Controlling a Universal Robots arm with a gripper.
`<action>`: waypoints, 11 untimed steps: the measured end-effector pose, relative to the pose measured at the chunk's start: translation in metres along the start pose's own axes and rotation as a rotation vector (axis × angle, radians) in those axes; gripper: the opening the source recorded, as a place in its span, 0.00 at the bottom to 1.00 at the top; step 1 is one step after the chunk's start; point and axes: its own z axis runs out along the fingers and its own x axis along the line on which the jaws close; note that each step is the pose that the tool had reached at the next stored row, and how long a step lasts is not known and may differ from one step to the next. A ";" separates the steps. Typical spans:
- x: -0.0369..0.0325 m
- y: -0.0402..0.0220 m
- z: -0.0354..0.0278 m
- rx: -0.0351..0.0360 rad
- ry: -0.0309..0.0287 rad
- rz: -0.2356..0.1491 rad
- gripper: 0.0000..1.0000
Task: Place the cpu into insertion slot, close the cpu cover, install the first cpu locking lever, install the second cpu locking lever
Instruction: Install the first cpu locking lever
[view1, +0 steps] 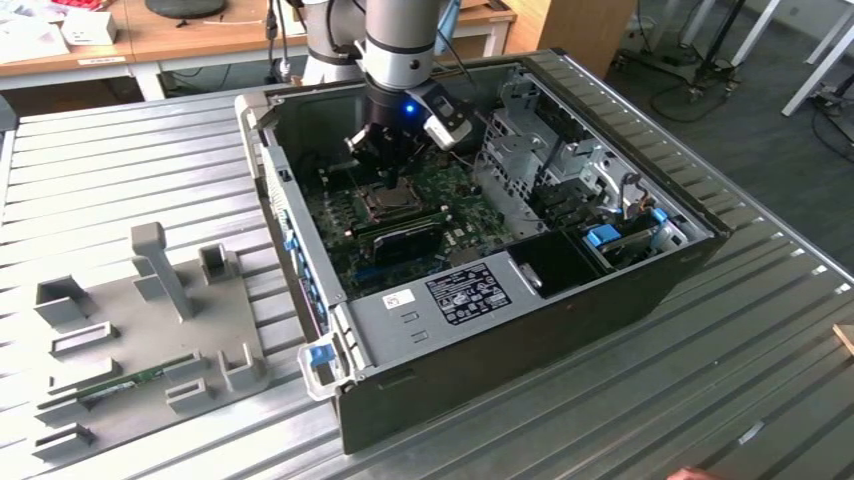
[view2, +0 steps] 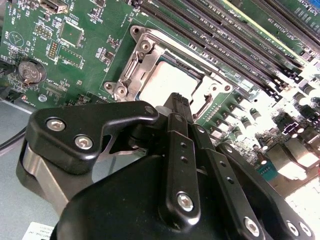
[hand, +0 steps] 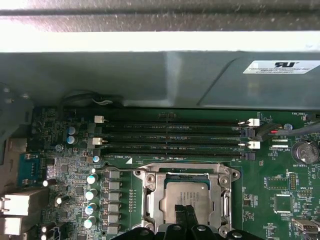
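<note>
Exterior view: the gripper (view1: 387, 160) reaches down into the open computer case (view1: 561, 290), with the cpu (view1: 388, 200) directly below its tips. Second wrist view: the gripper (view2: 177, 102) has its 2 fingers drawn together, with no gap and nothing visible between them. The tips sit at the near edge of the cpu (view2: 167, 80), which lies flat in the insertion slot (view2: 144, 44). The cpu cover (view2: 129, 67) appears to lie down around the chip. Whether the tips touch metal cannot be told. Hazard, as a judgement: a sideways slip of the tips could scrape the chip face or skid onto the green board, the cause being smooth metal under narrow tips. An overshoot could strike the memory slots (view2: 220, 35) just beyond the socket. First wrist view: the gripper (hand: 185, 215) overlaps the near edge of the cpu (hand: 187, 195), the cpu cover (hand: 222, 200) frames it, and capacitors (hand: 91, 195) stand beside the socket. Surface and room, exterior view: the case rests on a ribbed metal table (view1: 134, 170) beside a grey fixture tray (view1: 147, 340). Wooden desks (view1: 200, 35) and a dark floor (view1: 747, 110) lie behind.
</note>
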 end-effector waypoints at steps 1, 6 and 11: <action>0.0000 0.0000 0.0000 0.0000 0.0000 0.000 0.10; 0.0000 0.0001 -0.0017 0.0000 0.0000 0.000 0.10; -0.0001 0.0003 -0.0043 0.0000 -0.0001 0.000 0.10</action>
